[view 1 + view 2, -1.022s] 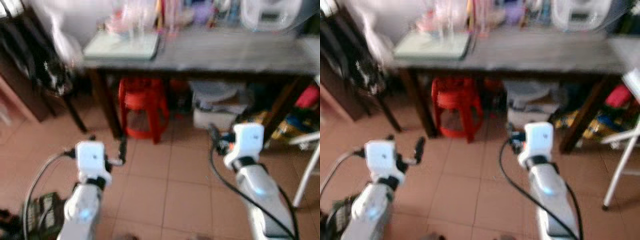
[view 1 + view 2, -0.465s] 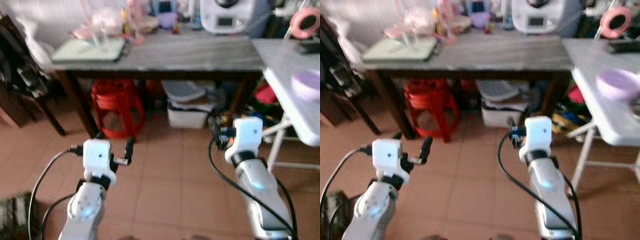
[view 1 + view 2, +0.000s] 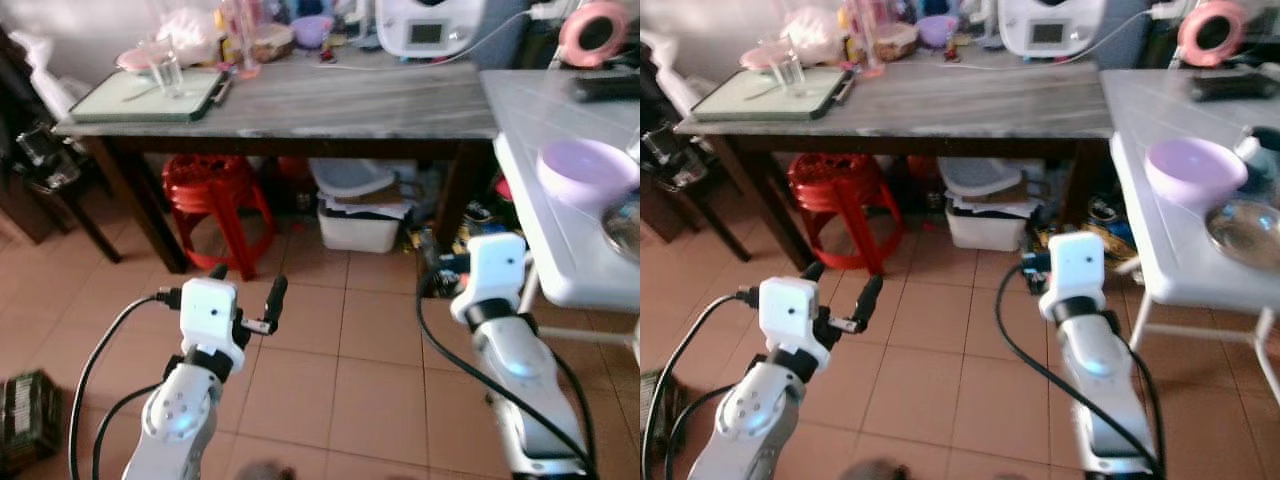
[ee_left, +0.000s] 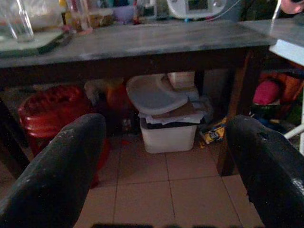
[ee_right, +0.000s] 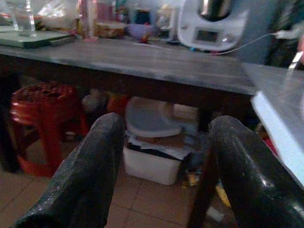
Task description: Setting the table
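Ahead on your right, the white surface (image 3: 1140, 190) carries a smooth lilac bowl (image 3: 1195, 170) beside a steel one (image 3: 1247, 232), no readable lettering anywhere, while your left gripper (image 4: 156, 156) and right gripper (image 5: 164, 161) hang spread, holding nothing.

We see the metal bowl (image 3: 1246, 231) on the white table (image 3: 1160, 240) cut off by the right edge. The right gripper's (image 5: 161, 156) finger bases run off the wrist view's lower edge. Clutter behind the glass (image 3: 172, 72) on the dark table (image 3: 330, 100) is too small to tell apart. The box (image 3: 25, 420) at the left edge is cropped.
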